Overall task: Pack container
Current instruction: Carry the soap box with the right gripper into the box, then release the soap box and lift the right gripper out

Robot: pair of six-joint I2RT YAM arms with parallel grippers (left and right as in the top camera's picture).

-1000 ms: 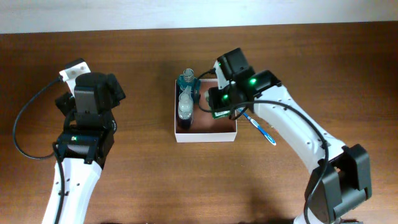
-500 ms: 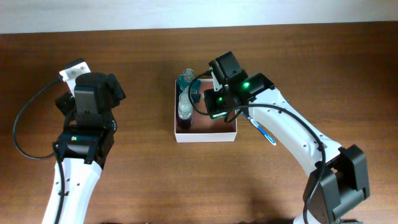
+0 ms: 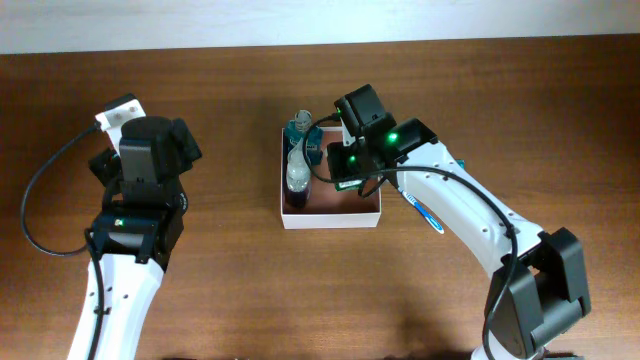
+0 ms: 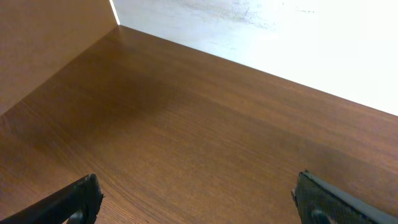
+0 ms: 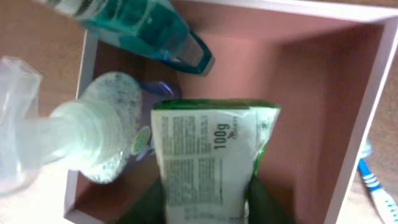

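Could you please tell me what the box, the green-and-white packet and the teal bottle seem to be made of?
The container looks like matte cardboard: flat pinkish-brown walls, thin white rim. The green-and-white packet seems to be printed film or coated paper, thin, with a flat sealed-looking top edge. The teal bottle appears to be see-through plastic, with light glints on it.

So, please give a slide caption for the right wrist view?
Green-and-white packet between the right jaws, inside the container, beside a teal bottle and a clear pump bottle.
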